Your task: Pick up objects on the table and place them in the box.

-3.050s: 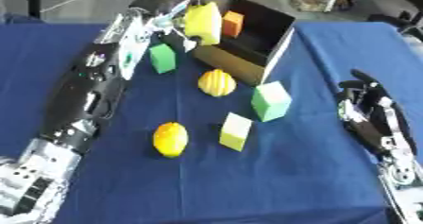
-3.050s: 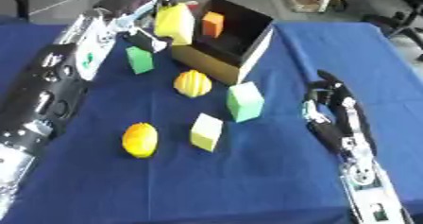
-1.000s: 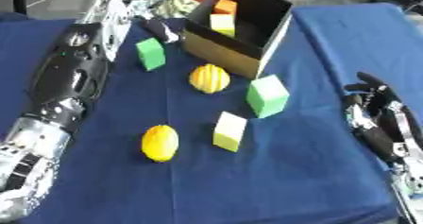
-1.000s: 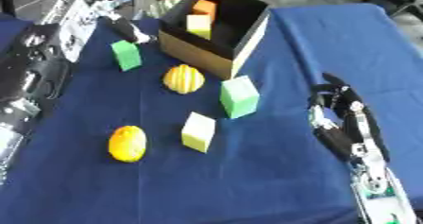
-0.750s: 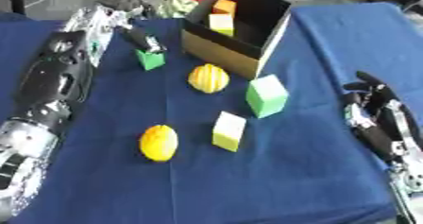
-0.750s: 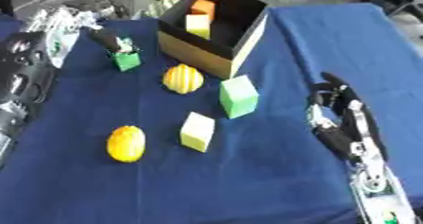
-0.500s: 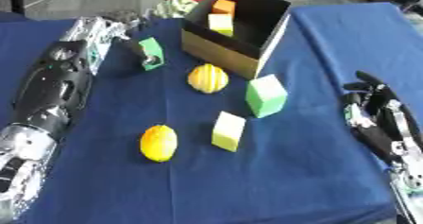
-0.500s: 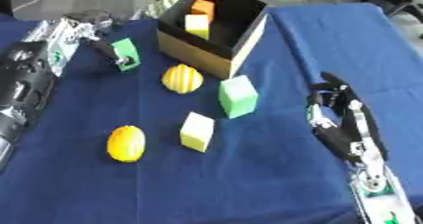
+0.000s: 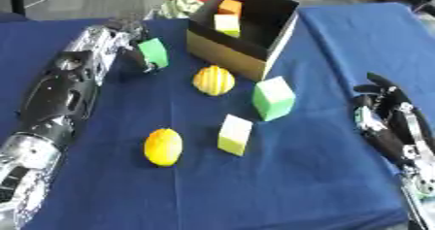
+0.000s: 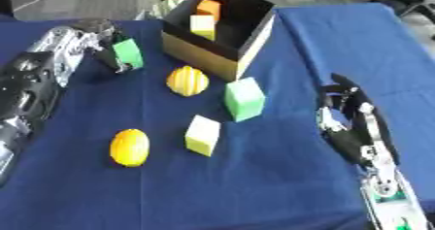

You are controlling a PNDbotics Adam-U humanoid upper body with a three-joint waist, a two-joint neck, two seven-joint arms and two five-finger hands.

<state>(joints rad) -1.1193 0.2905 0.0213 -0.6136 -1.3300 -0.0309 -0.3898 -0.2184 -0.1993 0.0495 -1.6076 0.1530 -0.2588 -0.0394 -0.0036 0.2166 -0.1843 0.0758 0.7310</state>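
- The small green block [image 9: 154,52] stands on the blue table [image 9: 280,175], left of the box [image 9: 241,35], with the left hand [image 9: 136,57] closed around it, dark fingers curling under its lower edge.
- The left arm [image 9: 68,86] stretches up the table's left side, wrist near the far edge.
- The box, upright with its opening facing up, holds 1 orange block [image 9: 229,6] and 1 pale yellow block [image 9: 226,24].
- A striped yellow toy croissant sits just before the box; a larger green cube [image 9: 274,98], a yellow-green block [image 9: 234,134] and an orange fruit [image 9: 163,147] lie nearer.
- The right hand [image 9: 384,115] rests at the right edge, fingers relaxed and spread, holding nothing.
- 3 seconds ago the left hand held a yellow object at the box mouth; it has since swung back left onto the green block. The right hand has stayed put.
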